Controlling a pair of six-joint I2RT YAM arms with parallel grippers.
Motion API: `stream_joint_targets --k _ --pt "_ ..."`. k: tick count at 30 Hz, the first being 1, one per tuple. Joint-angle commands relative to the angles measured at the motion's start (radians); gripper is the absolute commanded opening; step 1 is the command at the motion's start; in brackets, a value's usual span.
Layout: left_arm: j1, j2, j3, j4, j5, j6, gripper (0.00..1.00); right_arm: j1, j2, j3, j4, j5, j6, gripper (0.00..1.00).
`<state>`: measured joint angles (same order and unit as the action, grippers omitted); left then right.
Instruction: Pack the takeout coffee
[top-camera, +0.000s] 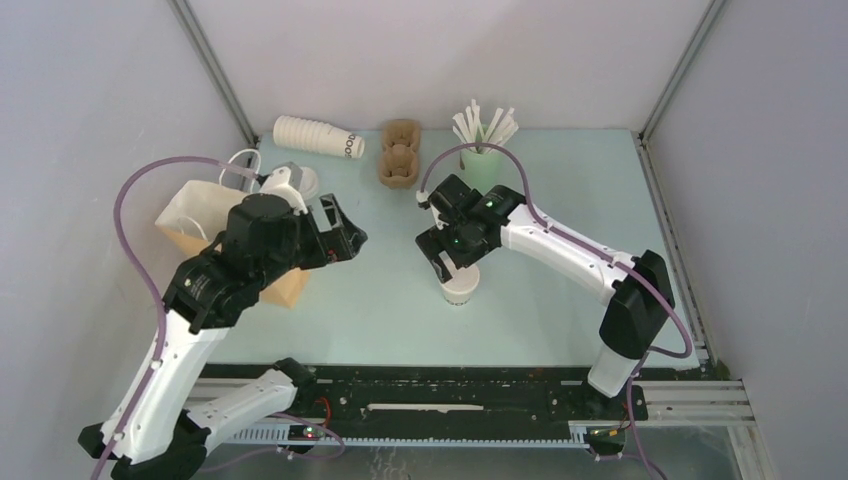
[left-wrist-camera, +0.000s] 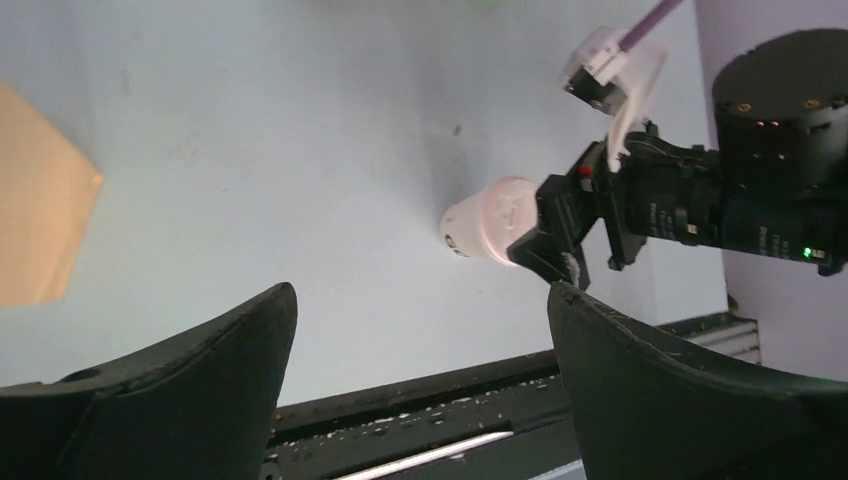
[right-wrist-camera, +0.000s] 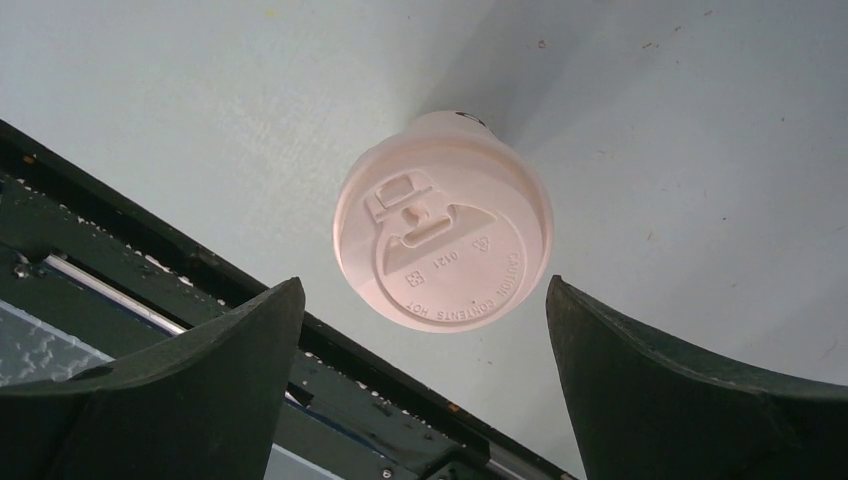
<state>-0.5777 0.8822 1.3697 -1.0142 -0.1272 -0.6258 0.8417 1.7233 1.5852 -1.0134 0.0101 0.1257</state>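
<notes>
The takeout coffee cup (top-camera: 461, 290) stands upright on the table with its white lid on. The right wrist view shows the lid (right-wrist-camera: 440, 235) from above, with raised lettering. My right gripper (top-camera: 452, 264) hangs just above the cup, open, its fingers (right-wrist-camera: 650, 380) clear of the lid on either side. My left gripper (top-camera: 342, 236) is open and empty, held above the table left of the cup and pointing toward it. The left wrist view shows the cup (left-wrist-camera: 487, 222) under the right gripper (left-wrist-camera: 570, 240).
A paper bag (top-camera: 200, 215) with handles stands at the left, partly behind my left arm. A lying stack of nested cups (top-camera: 315, 137), a brown cup carrier (top-camera: 400, 153) and a green cup of white sticks (top-camera: 484, 160) line the back. A black rail (top-camera: 450, 395) runs along the near edge.
</notes>
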Motion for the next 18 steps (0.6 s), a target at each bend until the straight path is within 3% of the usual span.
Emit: stream_joint_targets --k 1,7,18 --pt "-0.004 -0.034 0.137 -0.121 -0.21 -0.012 1.0 0.02 0.006 0.015 0.001 0.028 -0.026 1.0" --pt "-0.004 -0.016 0.292 -0.242 -0.422 0.038 1.0 0.02 0.02 -0.017 0.026 0.035 -0.022 0.99" --pt "-0.002 0.022 0.441 -0.367 -0.587 0.052 1.0 0.007 0.046 -0.026 0.05 0.018 -0.01 0.89"
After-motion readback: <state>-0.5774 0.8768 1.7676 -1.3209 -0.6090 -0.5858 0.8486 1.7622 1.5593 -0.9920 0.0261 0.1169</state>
